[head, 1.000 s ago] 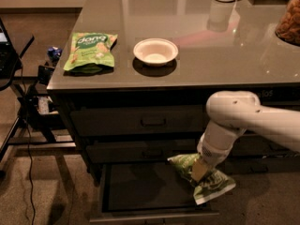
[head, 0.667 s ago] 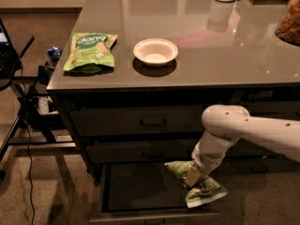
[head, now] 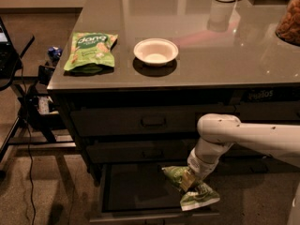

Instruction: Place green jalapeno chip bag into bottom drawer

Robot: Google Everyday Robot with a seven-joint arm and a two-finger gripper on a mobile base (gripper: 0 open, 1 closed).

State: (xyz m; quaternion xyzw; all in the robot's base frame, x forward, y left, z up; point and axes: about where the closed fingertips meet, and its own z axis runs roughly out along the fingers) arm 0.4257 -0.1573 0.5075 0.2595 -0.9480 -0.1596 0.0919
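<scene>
Camera view: gripper (head: 189, 179), low before the cabinet, clamped on the middle of the green jalapeno chip bag (head: 199, 198). Bag: long axis slants upper-left to lower-right, pale end lower-right, over the front-right corner of the open bottom drawer (head: 136, 187). On the countertop (head: 211, 62): white bowl (head: 155, 51), light-green pouch (head: 91, 50).

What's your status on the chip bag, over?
Tool low over open bottom drawer, shut on green jalapeno chip bag. Bag over drawer's right side, not yet released. No obstruction seen.
</scene>
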